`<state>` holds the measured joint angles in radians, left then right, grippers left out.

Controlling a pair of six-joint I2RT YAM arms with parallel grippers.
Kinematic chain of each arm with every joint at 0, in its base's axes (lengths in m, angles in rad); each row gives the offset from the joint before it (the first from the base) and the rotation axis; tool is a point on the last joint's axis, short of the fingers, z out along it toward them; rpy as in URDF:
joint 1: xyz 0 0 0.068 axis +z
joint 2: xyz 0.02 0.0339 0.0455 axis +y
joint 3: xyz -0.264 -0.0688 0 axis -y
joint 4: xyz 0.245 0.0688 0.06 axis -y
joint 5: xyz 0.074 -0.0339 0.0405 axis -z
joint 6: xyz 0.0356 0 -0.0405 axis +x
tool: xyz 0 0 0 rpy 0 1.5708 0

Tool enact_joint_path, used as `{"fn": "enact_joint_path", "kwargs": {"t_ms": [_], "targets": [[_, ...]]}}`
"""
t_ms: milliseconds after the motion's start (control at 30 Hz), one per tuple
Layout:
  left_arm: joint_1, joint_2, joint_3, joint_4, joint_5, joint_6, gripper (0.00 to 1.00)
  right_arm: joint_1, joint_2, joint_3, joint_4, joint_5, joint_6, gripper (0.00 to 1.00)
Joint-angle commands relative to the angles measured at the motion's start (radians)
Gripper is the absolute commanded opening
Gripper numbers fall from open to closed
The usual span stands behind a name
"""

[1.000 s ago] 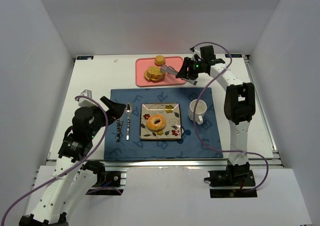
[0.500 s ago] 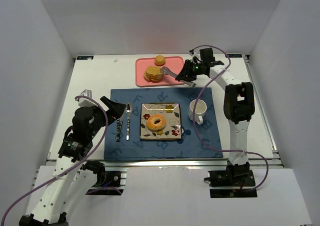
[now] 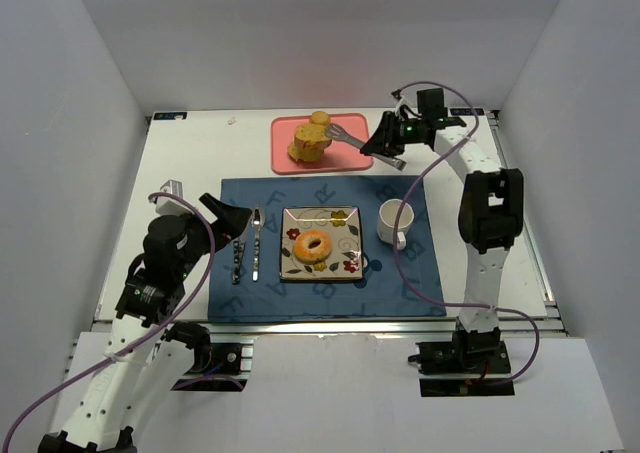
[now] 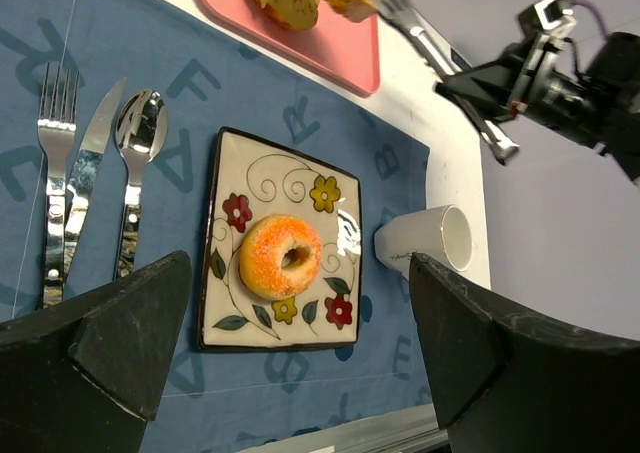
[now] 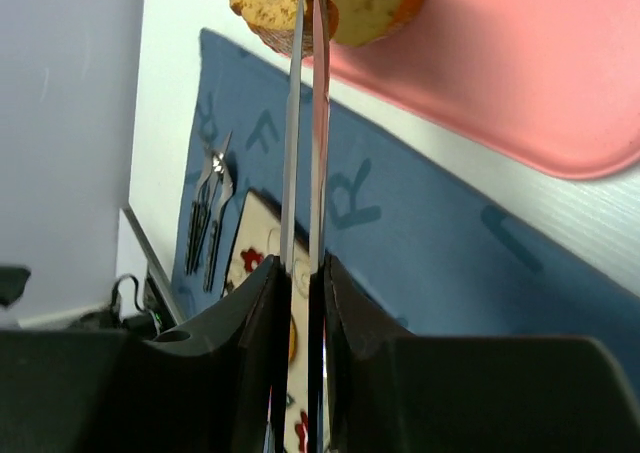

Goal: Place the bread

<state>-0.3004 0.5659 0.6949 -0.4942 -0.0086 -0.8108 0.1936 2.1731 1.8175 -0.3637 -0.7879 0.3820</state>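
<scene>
The right gripper [image 3: 386, 141] squeezes a pair of metal tongs [image 3: 350, 135] by the handles. The blades lie almost pressed together, their tips pinching the edge of the bread [image 3: 314, 136]. That bread is two or three golden-brown pieces bunched at the left half of a pink tray [image 3: 348, 156], which sits at the far edge of the table [image 3: 200, 153], just past a blue placemat [image 3: 420, 273]. Whether the pinched piece is off the tray I cannot tell.

A bagel [image 3: 312, 245] lies in the middle of a flowered square plate [image 3: 346, 219] at the mat's centre. A white cup [image 3: 395, 218] stands right of the plate, with a fork [image 4: 55, 173], knife [image 4: 90, 183] and spoon [image 4: 135, 163] to its left.

The left gripper [image 3: 232, 218] hangs over the mat's left edge, fingers spread wide and holding nothing.
</scene>
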Motion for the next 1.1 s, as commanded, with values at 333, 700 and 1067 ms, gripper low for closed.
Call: {"fn": "enact_joint_path", "kwargs": {"t_ms": [333,700,1067], "targets": [[0.003,-0.017,0.002,0.042,0.007,0.016,0.98,0.067,-0.39,-0.201,-0.558,0.018,-0.753,0.1],[0.001,-0.027,-0.023,0.066,0.048,0.033,0.98,0.17,-0.458,-0.374,-0.581,0.177,-0.827,0.19],[0.001,-0.089,-0.034,0.028,0.035,0.025,0.98,0.162,-0.461,-0.267,-0.58,0.17,-0.782,0.51]]}}
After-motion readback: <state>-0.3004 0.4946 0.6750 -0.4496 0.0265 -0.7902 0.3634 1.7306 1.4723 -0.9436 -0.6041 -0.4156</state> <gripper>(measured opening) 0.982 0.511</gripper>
